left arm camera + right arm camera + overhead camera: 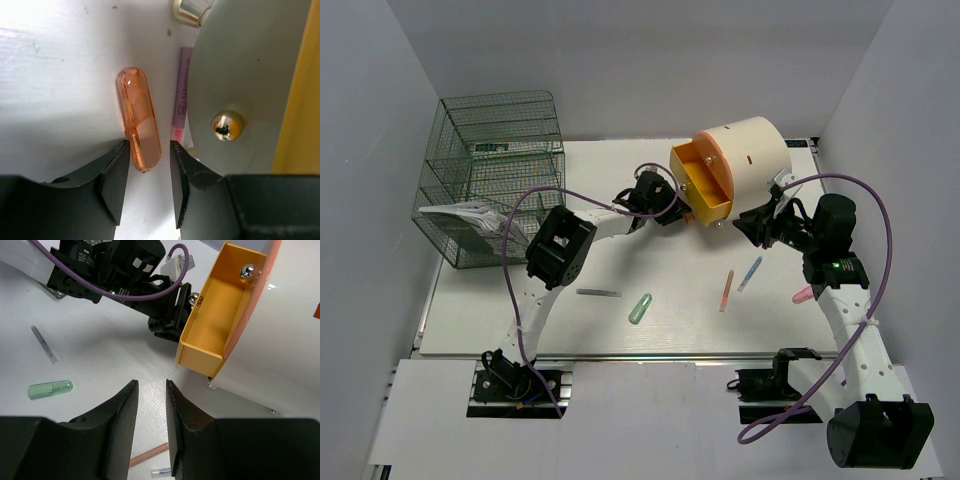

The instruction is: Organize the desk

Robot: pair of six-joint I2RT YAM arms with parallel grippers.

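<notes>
The white desk (620, 340) holds loose pens and capsules. My left gripper (670, 207) is low by the open yellow drawer (708, 185) of the cream cylinder (750, 155). In the left wrist view it (149, 146) is open, its tips on either side of the near end of an orange translucent capsule (139, 120) lying on the desk. A pink pen (182, 92) lies beside the capsule, partly under the drawer front with its gold knob (227, 125). My right gripper (762, 226) (151, 383) is open and empty above the desk, right of the drawer (215, 315).
A green wire rack (490, 175) stands at the back left. On the desk lie a grey pen (598, 292), a green capsule (640, 308), an orange pen (726, 291), a blue pen (750, 273) and a pink capsule (803, 295).
</notes>
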